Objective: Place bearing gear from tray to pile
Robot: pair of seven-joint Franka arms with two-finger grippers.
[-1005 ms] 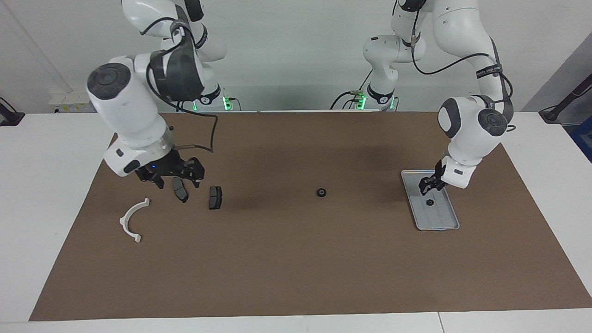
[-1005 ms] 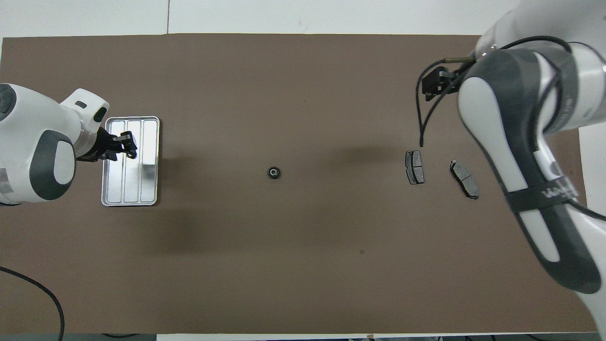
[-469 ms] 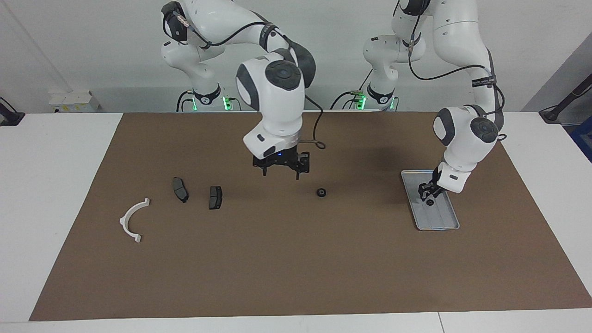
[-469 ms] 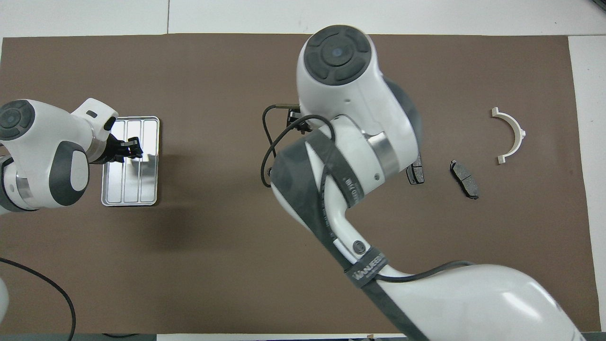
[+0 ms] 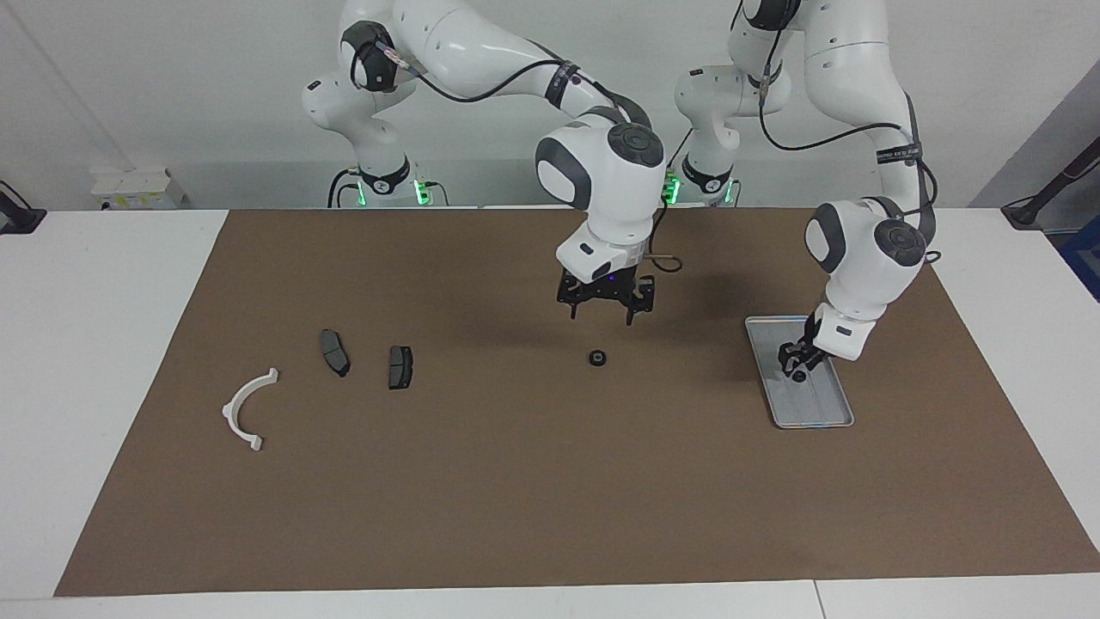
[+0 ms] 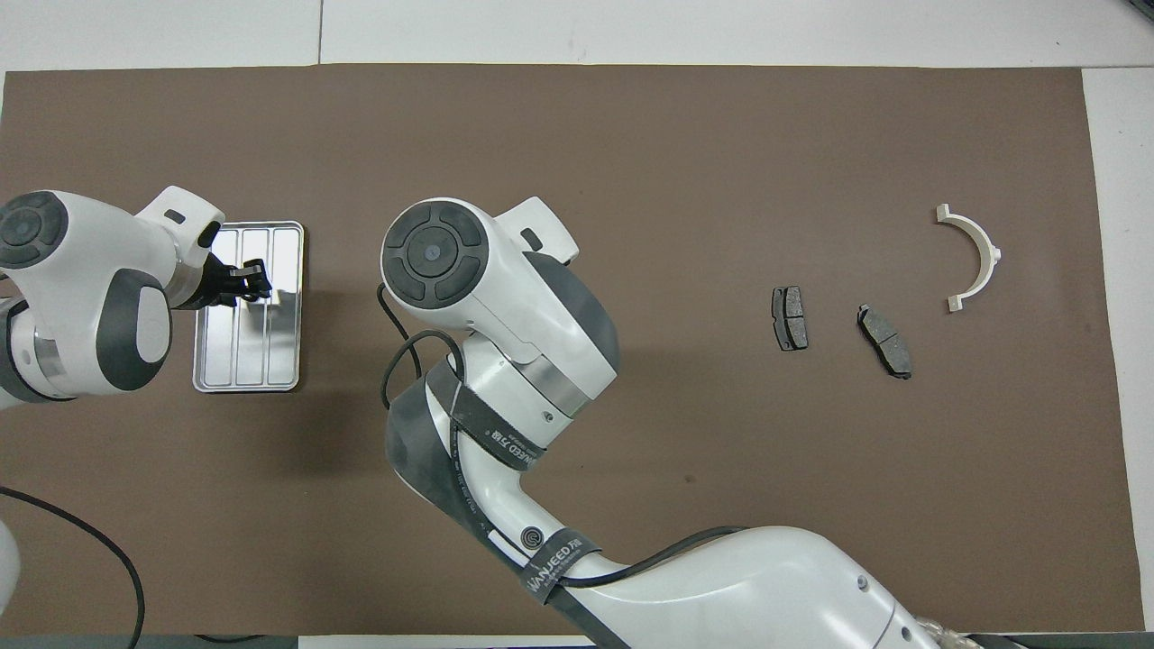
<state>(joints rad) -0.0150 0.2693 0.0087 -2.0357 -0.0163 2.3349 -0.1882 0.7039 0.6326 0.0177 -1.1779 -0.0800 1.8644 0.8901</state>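
Observation:
The silver ribbed tray (image 5: pixel 816 408) lies at the left arm's end of the mat and also shows in the overhead view (image 6: pixel 279 351). A small black bearing gear (image 5: pixel 799 376) sits in it. My left gripper (image 5: pixel 792 364) is low over the tray, right at that gear (image 6: pixel 249 281). A second black bearing gear (image 5: pixel 596 358) lies on the mat's middle. My right gripper (image 5: pixel 603 311) hangs open and empty just above it, slightly toward the robots. The pile is two dark brake pads (image 5: pixel 335 352) (image 5: pixel 400 367) and a white bracket (image 5: pixel 249 408) at the right arm's end.
The brown mat (image 5: pixel 516 499) covers the table. In the overhead view the right arm (image 6: pixel 505 342) hides the middle gear. The pads (image 6: pixel 790 317) (image 6: pixel 884 341) and the bracket (image 6: pixel 972 257) show uncovered there.
My right arm has swung from over the pile to the mat's middle, above the loose gear. My left gripper has come down onto the gear in the tray.

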